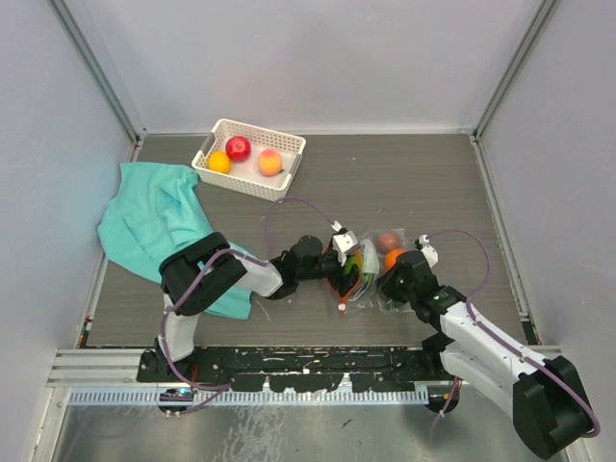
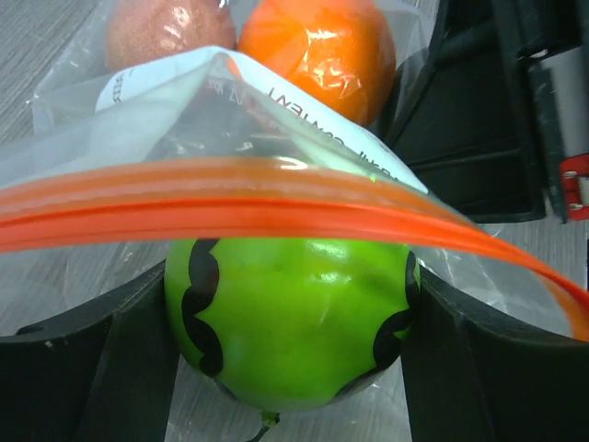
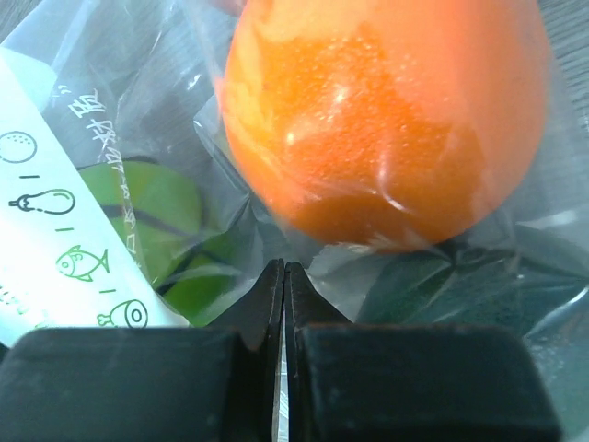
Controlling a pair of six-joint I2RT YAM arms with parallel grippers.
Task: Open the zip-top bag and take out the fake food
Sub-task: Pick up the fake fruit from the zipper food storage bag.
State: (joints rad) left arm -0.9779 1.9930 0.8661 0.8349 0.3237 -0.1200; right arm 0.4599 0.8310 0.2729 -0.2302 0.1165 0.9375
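The zip-top bag (image 1: 377,286) lies in front of the arms, its orange-red zipper strip (image 2: 230,203) open across the left wrist view. My left gripper (image 2: 290,336) is shut on a green fruit with dark wavy stripes (image 2: 290,313) at the bag's mouth, under the strip. Deeper in the bag are an orange fruit (image 2: 317,51) and a brownish fruit (image 2: 166,28). My right gripper (image 3: 283,276) is shut on a fold of the bag (image 3: 166,83) just below the orange fruit (image 3: 386,120). The white label (image 3: 55,212) shows to the left.
A white slotted basket (image 1: 289,141) at the back holds a red, an orange and a peach fruit. A teal cloth (image 1: 154,217) lies at the left, partly under the left arm. Walls enclose the table on three sides.
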